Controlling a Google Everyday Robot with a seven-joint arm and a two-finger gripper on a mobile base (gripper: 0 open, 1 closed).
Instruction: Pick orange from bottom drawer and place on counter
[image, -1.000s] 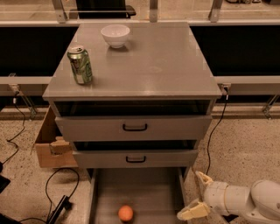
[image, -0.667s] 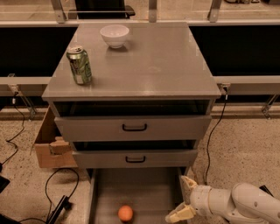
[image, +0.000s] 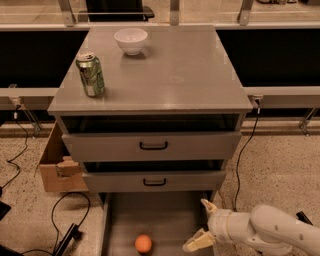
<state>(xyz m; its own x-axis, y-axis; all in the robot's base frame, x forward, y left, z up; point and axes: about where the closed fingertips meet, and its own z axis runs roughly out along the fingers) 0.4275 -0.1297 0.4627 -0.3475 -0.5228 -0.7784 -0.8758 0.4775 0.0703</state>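
Note:
The orange (image: 143, 243) lies on the floor of the bottom drawer (image: 165, 217), which is pulled out, near its front left. My gripper (image: 200, 225) is open at the drawer's right wall, right of the orange and apart from it, with one finger (image: 207, 206) up and the other (image: 197, 242) low. The white arm comes in from the lower right. The counter (image: 170, 70) is the grey cabinet top above.
A green soda can (image: 90, 74) stands at the counter's left and a white bowl (image: 131, 40) at its back. Two upper drawers with black handles (image: 153, 146) are shut. A cardboard box (image: 57, 165) and cables lie on the floor to the left.
My gripper and arm have moved left, from outside the drawer's right side to over its right wall, nearer the orange. The orange has not moved.

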